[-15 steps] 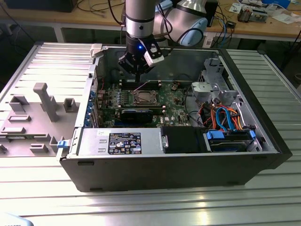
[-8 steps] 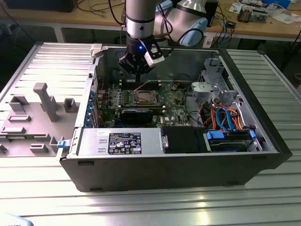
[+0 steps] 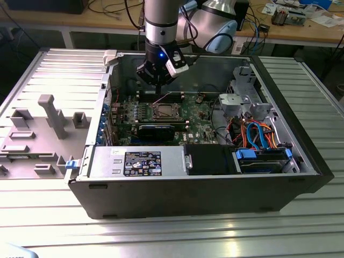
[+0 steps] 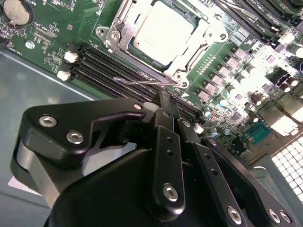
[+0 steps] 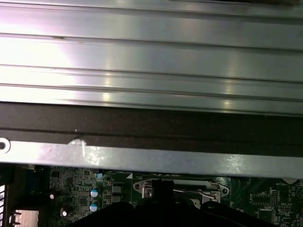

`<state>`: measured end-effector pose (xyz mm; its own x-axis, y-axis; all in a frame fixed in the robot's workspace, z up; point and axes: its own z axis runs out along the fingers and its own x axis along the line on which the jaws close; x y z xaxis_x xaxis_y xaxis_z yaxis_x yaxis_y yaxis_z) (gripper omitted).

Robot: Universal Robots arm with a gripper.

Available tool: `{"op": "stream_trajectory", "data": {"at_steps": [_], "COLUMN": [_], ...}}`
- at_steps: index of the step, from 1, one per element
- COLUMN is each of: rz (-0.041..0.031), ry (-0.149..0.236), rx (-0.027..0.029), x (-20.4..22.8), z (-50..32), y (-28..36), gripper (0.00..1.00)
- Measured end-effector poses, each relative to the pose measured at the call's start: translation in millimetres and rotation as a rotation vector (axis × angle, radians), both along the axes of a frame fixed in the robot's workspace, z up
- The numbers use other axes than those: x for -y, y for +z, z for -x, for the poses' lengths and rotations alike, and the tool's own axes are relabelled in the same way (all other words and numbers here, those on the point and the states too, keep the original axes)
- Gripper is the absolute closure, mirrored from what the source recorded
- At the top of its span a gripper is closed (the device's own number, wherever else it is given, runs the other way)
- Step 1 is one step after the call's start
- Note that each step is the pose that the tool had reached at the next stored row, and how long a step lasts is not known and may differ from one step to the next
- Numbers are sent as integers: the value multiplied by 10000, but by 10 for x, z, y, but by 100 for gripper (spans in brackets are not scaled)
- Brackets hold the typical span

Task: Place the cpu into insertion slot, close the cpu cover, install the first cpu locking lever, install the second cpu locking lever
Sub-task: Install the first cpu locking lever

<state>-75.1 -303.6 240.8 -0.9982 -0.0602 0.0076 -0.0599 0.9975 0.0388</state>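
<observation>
Ribbed metal table carries open computer case, grey fixtures.

Hard overhead light washes the ribbed metal table in the exterior view, leaving pale glare patches along its front and left, while the open computer case holds a shadowed interior. In the second wrist view the cpu blazes near white, and reflections burn out the green board beside it; the gripper sits dark and soft-edged in the foreground. In the first wrist view bright streaks band the metal slats above a black shadow strip
</observation>
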Motion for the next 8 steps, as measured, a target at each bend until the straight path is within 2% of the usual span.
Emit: {"op": "stream_trajectory", "data": {"at_steps": [8], "rz": [0], "ry": [0], "rx": [0], "x": [-2], "z": [-15], "y": [-18], "gripper": [89]}}
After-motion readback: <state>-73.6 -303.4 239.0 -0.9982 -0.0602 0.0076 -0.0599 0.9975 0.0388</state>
